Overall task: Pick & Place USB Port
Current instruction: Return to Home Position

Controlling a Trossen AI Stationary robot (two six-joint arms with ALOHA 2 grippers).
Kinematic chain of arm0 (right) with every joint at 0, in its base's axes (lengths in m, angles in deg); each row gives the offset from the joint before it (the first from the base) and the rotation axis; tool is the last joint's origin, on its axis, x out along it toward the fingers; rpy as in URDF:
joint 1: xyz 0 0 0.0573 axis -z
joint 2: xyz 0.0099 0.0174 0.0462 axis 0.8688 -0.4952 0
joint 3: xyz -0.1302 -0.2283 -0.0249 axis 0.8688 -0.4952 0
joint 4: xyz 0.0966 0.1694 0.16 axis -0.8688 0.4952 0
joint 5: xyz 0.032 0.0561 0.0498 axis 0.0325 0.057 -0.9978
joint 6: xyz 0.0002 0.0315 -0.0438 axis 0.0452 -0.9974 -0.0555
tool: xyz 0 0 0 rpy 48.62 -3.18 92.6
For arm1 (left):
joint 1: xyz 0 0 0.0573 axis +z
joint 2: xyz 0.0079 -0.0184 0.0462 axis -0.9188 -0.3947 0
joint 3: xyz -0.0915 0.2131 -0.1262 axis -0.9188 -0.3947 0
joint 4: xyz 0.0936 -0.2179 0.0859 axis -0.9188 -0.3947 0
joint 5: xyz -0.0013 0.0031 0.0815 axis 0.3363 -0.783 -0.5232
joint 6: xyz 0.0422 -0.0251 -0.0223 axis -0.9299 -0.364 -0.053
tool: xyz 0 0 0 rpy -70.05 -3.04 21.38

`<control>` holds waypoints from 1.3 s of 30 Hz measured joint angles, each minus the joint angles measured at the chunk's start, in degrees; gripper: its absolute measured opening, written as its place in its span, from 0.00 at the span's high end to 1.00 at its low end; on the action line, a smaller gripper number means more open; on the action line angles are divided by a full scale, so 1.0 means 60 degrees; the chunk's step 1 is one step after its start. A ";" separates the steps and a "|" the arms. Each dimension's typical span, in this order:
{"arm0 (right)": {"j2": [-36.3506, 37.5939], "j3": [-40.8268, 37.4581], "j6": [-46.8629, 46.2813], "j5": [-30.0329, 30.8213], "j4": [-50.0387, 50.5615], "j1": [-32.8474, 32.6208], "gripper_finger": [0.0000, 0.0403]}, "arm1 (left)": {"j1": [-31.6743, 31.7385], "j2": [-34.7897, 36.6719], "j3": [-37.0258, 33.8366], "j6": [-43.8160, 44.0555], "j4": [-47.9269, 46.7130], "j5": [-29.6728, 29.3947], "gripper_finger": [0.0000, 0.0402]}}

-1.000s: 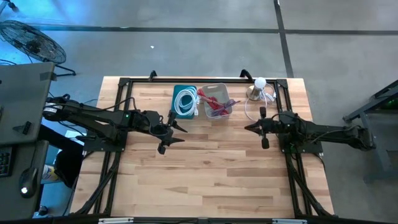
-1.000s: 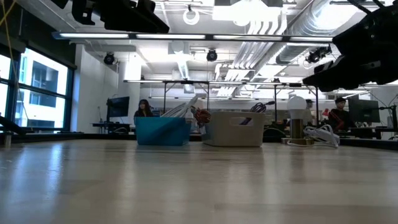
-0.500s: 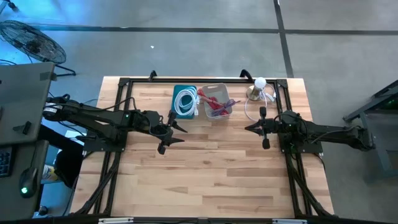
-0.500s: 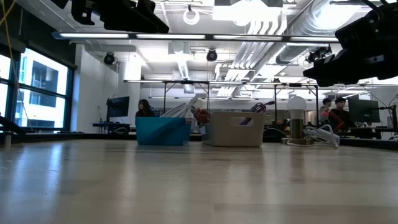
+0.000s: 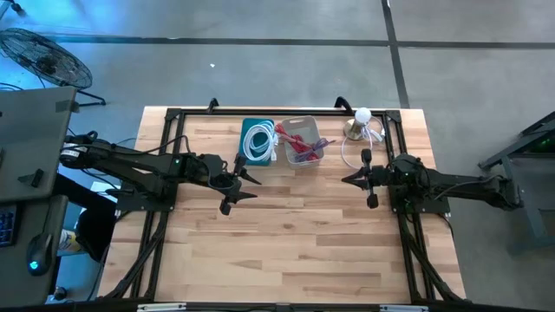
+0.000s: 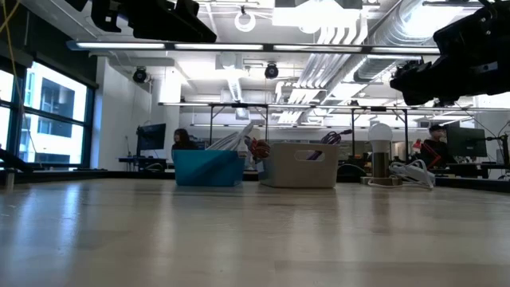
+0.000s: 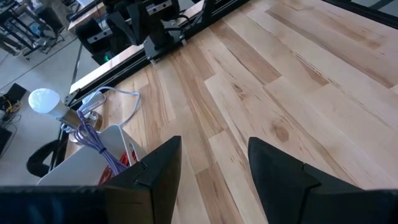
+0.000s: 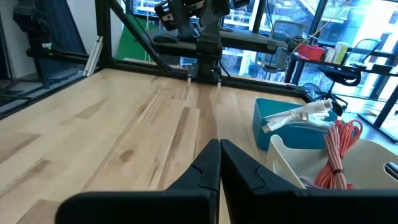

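Butcher-block bench [image 5: 286, 251] carries two bins at its far edge. The blue bin [image 6: 209, 170] holds the coiled white cable [image 5: 257, 140]. The gray bin [image 6: 301, 166], just beside it, holds a red cable [image 8: 339, 152] and the purple charger cable [image 7: 92, 138], whose end projects past the rim on the side of the small globe lamp [image 5: 361, 117]. The left pincer [image 7: 214, 144] hovers near the blue bin, fingers spread, holding nothing. The right pincer [image 8: 219, 144] hovers near the lamp, fingers pressed together, holding nothing. Hazard, as a judgement: a white lead [image 7: 121, 93] loops on the bench beside the lamp, close to the right pincer. A low or wide retreat of that arm could hook the loop and topple the lamp, or catch the projecting purple end and drag it out of the bin. The high view shows the contents of both bins and the spacing of the arms. The low view shows only bin walls and cable ends above the rims, plus a seated person [image 6: 185, 140] in the room behind. Finger state reads clearly from the wrist views.
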 joint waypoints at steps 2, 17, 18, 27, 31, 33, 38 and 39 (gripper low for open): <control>0.0000 0.0000 0.0007 -0.0014 0.0002 0.0004 1.00 | 0.0001 0.0000 0.0000 0.0000 0.0000 0.0000 0.55; 0.0668 0.0073 0.0138 -0.0180 0.0266 0.0001 1.00 | 0.0003 0.0000 0.0002 0.0004 -0.0036 -0.0004 0.55; 0.0777 0.0073 0.0138 -0.0181 0.0427 0.0003 1.00 | 0.0003 0.0000 0.0000 0.0004 -0.0040 -0.0004 0.55; 0.1955 0.0082 0.0140 -0.0180 0.1343 0.0000 1.00 | 0.0003 -0.0004 0.0000 0.0004 -0.0066 -0.0004 0.55; 0.2405 0.0093 0.0138 -0.0175 0.1746 0.0004 1.00 | 0.0003 -0.0003 0.0000 0.0004 -0.0066 -0.0004 0.55; 0.2589 0.0113 0.0088 -0.0180 0.1827 0.0004 1.00 | 0.0003 -0.0004 0.0000 0.0004 -0.0062 -0.0004 0.55; 0.2698 0.0113 0.0062 -0.0178 0.1859 0.0000 1.00 | 0.0003 -0.0004 0.0000 0.0007 -0.0058 -0.0004 0.55; 0.2696 0.0117 0.0062 -0.0178 0.1865 0.0004 1.00 | -0.0001 -0.0004 0.0000 0.0013 -0.0061 -0.0004 0.55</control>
